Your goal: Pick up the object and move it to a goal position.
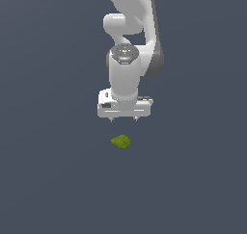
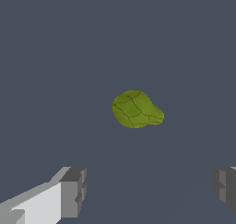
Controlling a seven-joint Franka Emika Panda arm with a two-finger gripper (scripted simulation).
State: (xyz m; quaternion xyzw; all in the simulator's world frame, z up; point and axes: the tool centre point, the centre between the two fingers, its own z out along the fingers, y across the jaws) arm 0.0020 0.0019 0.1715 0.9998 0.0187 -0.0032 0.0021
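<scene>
Tool (image 1: pixel 123 118) pointed straight down on the white arm (image 1: pixel 126 74), fingers spread wide apart, nothing between them. Wrist view: two grey fingertips (image 2: pixel 73 191) far apart at the frame's edges, gap bare. Object (image 1: pixel 121 141), a small lumpy olive-green blob, lies on the dark grey tabletop (image 1: pixel 48 180) just beyond the tool, clear of both fingers, no contact. Wrist view puts the object (image 2: pixel 136 109) roughly midway between the finger lines but out ahead of them. Faceted surface, one side rounded, the other tapering.
</scene>
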